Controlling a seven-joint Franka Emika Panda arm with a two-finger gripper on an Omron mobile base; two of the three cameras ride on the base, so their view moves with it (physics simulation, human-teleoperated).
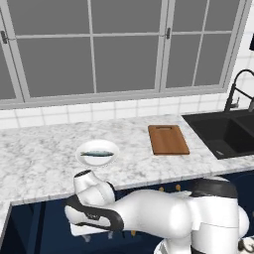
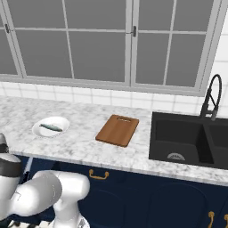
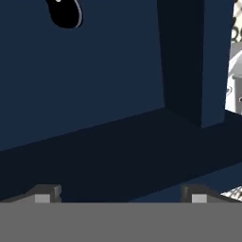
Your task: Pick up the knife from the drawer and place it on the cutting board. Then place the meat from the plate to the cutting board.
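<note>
Navy drawer panels (image 3: 94, 85) face the hand camera, jaws spread wide with nothing between them

Marble-patterned counter (image 1: 39, 158) carries the white plate (image 1: 111, 148) with the small grey-blue fish (image 1: 96, 154) lying across it; the reddish-brown cutting board (image 1: 168, 140) sits bare well to the plate's right, near the black sink (image 1: 225, 134). White arm folds low in front of the navy cabinets below the counter edge. In the hand view the gripper (image 3: 120, 194) shows its two fingertips (image 3: 47, 194) far apart, empty, before dark blue surfaces. A rounded black object (image 3: 66, 12) at the top edge is too cropped to identify, and the knife cannot be made out
</note>
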